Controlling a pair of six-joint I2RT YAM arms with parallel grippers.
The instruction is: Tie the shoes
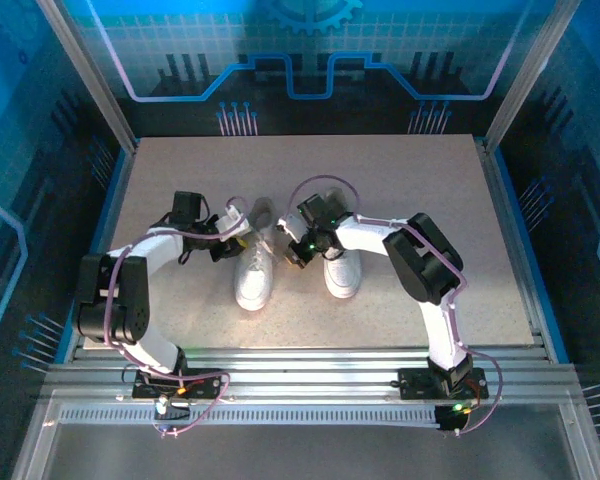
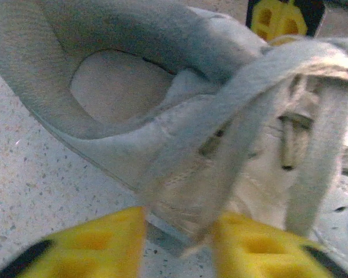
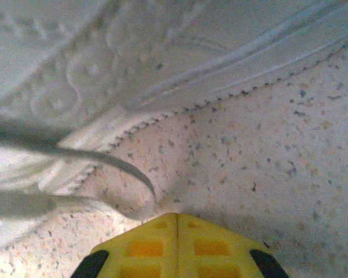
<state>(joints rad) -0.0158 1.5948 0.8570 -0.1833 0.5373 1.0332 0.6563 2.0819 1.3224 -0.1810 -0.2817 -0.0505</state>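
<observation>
Honestly, with the left gripper (image 2: 180, 234) spread open around a lace (image 2: 220, 174) at the left shoe (image 1: 253, 275)'s collar and the right gripper (image 3: 177, 231) pinched shut on a lace end (image 3: 104, 159) between that shoe and the right shoe (image 1: 341, 270), I'd bet the thin end slips free under any tug.

Beige speckled surface (image 1: 430, 190); left shoe (image 1: 254, 282) and right shoe (image 1: 341, 276) lie on it side by side, near the middle.

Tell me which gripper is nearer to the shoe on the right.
Right. The right gripper is close beside that shoe, in the gap between the pair. The left gripper is on the outer side of the other shoe.
</observation>
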